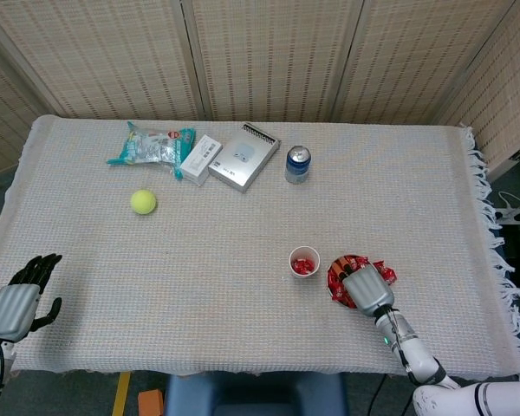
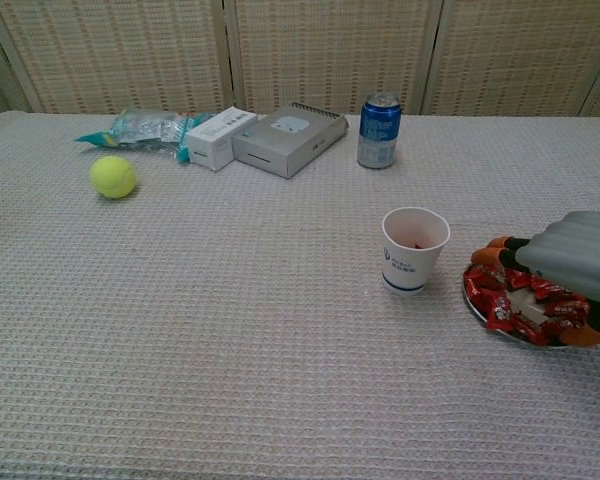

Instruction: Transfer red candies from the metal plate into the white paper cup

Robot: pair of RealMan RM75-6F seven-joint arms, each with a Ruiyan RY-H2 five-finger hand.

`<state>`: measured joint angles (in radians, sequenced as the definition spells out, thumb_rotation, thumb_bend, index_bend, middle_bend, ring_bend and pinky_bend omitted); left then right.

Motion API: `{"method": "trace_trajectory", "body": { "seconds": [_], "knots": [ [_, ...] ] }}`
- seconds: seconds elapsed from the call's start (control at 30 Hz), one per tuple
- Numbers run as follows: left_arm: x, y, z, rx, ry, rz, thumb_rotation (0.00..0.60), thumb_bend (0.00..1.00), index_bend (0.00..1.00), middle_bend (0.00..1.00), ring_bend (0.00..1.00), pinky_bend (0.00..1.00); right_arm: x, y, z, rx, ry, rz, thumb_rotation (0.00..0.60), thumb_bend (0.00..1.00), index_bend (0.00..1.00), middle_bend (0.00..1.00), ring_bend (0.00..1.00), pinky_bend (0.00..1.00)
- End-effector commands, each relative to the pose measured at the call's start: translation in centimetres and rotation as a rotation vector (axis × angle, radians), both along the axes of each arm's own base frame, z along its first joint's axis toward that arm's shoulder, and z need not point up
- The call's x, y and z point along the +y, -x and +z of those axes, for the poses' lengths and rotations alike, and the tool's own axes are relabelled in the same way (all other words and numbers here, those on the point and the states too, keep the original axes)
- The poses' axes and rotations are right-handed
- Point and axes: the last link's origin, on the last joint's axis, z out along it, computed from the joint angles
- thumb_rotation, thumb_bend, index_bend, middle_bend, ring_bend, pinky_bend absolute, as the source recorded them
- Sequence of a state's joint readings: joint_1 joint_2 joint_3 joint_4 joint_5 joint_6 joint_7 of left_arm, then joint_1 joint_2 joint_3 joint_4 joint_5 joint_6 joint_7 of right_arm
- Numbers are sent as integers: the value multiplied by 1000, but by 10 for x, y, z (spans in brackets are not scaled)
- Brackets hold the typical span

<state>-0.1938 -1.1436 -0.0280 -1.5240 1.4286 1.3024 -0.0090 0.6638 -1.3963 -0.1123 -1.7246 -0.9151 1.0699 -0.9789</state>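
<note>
Both views are evenly and fairly brightly lit by soft, diffuse light from above, with no hard glare. Shadows are faint: a pale smudge lies under the white paper cup [image 2: 415, 250] and under the yellow-green tennis ball [image 2: 112, 177]. The woven beige tablecloth [image 1: 243, 260] keeps its texture sharp in the chest view, while the head view is softer and a little grainy. Straight lines bow slightly toward the head view's edges, and the floor beyond the table's near corners falls darker.

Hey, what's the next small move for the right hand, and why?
Probably close the fingers on one candy. The right hand is low over the red candies on the metal plate, apparently holding nothing, with the white paper cup alongside.
</note>
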Motion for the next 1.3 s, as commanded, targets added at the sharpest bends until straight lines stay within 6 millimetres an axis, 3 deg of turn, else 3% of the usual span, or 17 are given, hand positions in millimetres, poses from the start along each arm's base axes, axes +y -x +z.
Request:
{"method": "trace_trajectory", "body": {
  "seconds": [0.03,0.3,0.53,1.0,1.3],
  "knots": [
    [0,0,1,-2,-1,-1,600,470,0,40,1,181,0,-1,-5,12,-8,4,600,155,0,61,732,1000],
    [0,1,1,-4,-1,0,600,472,0,41,2,181,1,-1,-9,37,3,29,600,156,32,67,743,1000],
    [0,1,1,-3,0,1,600,470,0,42,2,182,3,0,-9,42,30,73,600,155,135,169,764,1000],
    [0,1,1,-2,2,0,600,470,0,46,3,182,12,2,-9,54,45,112,600,155,117,177,782,1000],
    [0,1,0,0,6,2,600,470,0,47,3,182,16,4,-10,70,36,115,600,155,178,229,786,1000]
  ]
}}
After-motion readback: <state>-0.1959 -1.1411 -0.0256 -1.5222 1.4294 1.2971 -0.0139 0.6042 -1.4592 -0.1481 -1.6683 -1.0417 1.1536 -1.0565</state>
